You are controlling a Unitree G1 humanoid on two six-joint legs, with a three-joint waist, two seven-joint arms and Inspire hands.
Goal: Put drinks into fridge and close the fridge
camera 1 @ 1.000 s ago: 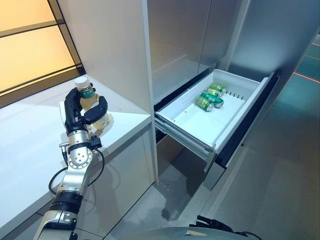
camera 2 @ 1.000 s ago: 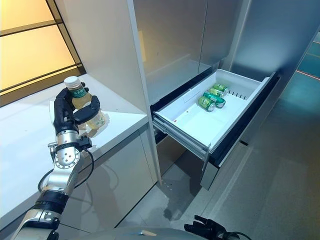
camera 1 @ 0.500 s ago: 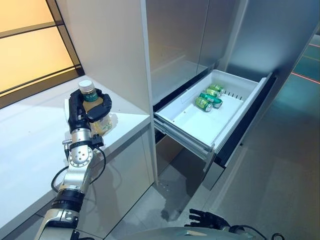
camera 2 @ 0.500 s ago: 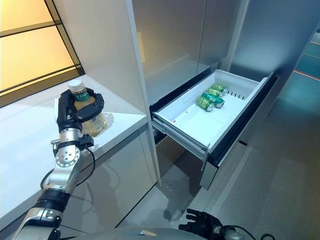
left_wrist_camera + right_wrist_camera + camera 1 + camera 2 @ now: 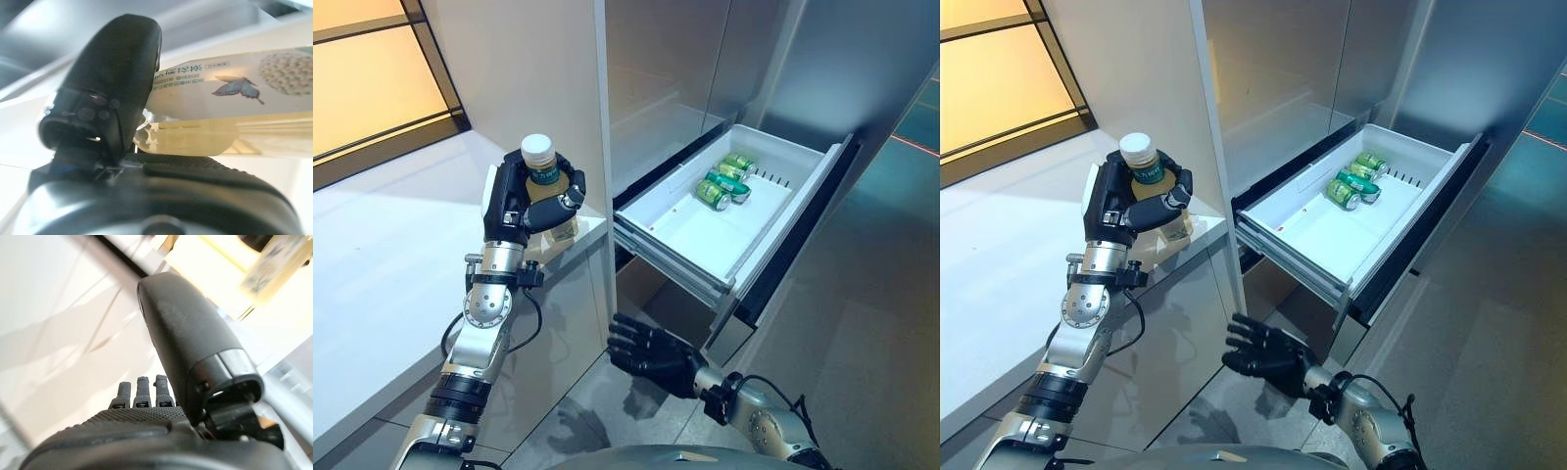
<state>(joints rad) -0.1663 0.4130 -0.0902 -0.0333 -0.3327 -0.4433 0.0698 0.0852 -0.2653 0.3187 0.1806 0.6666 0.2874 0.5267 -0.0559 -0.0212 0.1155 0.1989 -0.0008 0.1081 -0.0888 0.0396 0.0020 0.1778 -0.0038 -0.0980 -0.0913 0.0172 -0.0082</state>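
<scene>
white counter [image 5: 382, 255], amber window panel [image 5: 367, 93], grey floor [image 5: 862, 323]

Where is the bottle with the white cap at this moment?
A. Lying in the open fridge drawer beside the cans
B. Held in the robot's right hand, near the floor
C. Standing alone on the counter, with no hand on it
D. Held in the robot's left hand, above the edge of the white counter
D: the left hand has its fingers curled round the bottle over the counter edge, while the right hand is open and empty below the drawer.
</scene>
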